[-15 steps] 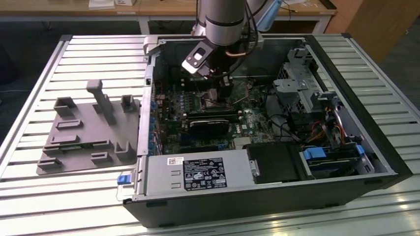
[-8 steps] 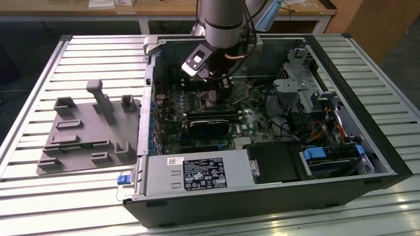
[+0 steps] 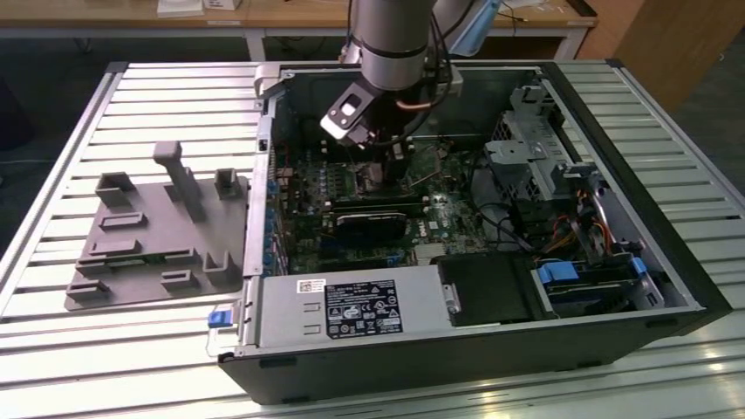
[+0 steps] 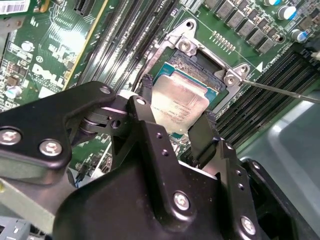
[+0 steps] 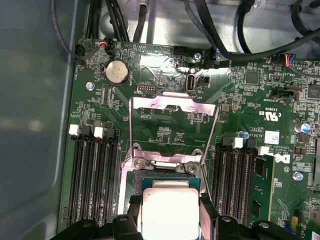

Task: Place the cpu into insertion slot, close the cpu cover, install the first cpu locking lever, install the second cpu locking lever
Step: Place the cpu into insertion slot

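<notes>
My gripper (image 4: pixel 176 107) is shut on the cpu (image 4: pixel 181 102), a pale silver square chip held by two opposite edges between black fingers (image 4: pixel 145 92). In the second wrist view the chip hangs slightly tilted just above the insertion slot (image 4: pixel 194 67), whose dark pin field and silvery rim show beyond it. The first wrist view has the cpu (image 5: pixel 170 212) over the insertion slot (image 5: pixel 165 165), with the cpu cover (image 5: pixel 172 106) swung open and lying back on the board. A thin locking lever (image 4: pixel 280 90) sticks out sideways. In the exterior view the gripper (image 3: pixel 372 166) reaches down inside the open computer case.
Memory slots (image 5: pixel 92 175) flank the socket on both sides. A coin battery (image 5: pixel 116 72) and black cables (image 5: pixel 210 30) lie beyond the cover. The case holds a memory module (image 3: pixel 372 223), a power supply (image 3: pixel 349 310) and drive bays (image 3: pixel 547 166). A grey fixture tray (image 3: pixel 152 236) sits at the exterior view's left.
</notes>
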Controlling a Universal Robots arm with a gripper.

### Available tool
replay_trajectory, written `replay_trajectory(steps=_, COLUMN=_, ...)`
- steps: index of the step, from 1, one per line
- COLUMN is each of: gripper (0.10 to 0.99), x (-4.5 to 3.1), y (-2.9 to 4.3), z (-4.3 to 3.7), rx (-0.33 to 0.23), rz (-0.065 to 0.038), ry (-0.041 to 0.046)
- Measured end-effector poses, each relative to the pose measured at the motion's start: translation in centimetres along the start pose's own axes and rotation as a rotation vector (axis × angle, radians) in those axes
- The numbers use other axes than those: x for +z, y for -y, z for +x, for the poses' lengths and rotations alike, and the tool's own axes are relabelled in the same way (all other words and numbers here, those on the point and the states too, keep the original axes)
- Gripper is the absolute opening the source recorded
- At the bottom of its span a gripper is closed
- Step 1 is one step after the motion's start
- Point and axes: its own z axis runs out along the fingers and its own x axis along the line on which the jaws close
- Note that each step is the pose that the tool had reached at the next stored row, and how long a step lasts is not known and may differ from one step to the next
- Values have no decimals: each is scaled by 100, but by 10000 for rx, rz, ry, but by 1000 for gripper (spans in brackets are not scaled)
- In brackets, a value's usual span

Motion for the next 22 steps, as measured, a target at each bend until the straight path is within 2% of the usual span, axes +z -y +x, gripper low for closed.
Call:
replay_trajectory(steps=14, gripper=537, x=111, y=26, z=29, rx=636, rz=-5, ry=21)
replay_trajectory(steps=22, gripper=537, x=146, y=27, z=43, rx=866, rz=-5, ry=29)
